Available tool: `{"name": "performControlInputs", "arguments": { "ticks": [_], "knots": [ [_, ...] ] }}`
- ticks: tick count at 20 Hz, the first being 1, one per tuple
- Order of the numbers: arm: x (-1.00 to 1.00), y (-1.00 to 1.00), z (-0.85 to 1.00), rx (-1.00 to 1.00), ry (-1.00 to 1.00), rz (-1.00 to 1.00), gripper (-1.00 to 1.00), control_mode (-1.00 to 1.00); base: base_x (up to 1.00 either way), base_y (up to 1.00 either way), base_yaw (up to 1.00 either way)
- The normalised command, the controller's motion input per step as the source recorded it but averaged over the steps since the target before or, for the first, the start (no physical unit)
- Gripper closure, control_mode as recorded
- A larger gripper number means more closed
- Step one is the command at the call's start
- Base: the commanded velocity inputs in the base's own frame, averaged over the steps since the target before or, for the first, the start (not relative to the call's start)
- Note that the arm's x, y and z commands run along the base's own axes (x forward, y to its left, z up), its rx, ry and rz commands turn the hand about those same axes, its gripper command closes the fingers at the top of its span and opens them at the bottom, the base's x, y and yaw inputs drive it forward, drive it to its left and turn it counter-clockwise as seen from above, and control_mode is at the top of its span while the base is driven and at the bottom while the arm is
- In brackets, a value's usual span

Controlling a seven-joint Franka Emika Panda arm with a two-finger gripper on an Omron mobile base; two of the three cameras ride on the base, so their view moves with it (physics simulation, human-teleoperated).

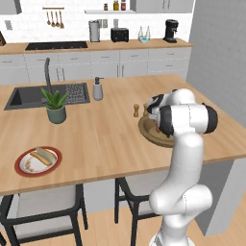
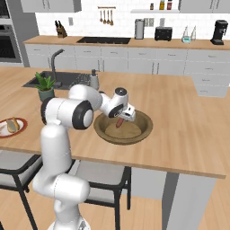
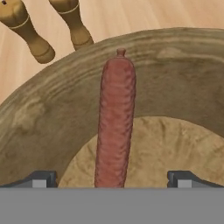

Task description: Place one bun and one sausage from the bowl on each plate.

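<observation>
Hand view: fingers [image 3: 43, 178] spread wide, straddling sausage [image 3: 114, 127] in bowl [image 3: 52, 122].

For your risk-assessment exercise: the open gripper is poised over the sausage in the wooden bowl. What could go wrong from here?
1. The sausage leans on the wooden bowl's sloping wall; it may roll or slide as the open gripper closes.
2. Its fingertips sit close to the bowl floor, so descending further might scrape it.
3. Two wooden shakers stand just beyond the rim; a careless lift could topple them.
</observation>
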Motion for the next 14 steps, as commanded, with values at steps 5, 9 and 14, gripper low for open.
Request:
{"name": "performControlInputs", "arguments": {
  "ticks": [5,9,14],
  "knots": [
    [0.06,0.0,-0.1,0.0,0.0,0.0,-1.0,-1.0,0.0,0.0,0.0],
    [0.04,0.0,-0.15,0.0,0.0,0.0,-1.0,-1.0,0.0,0.0,0.0],
    [0.05,0.0,-0.12,0.0,0.0,0.0,-1.0,-1.0,0.0,0.0,0.0]
  ]
}}
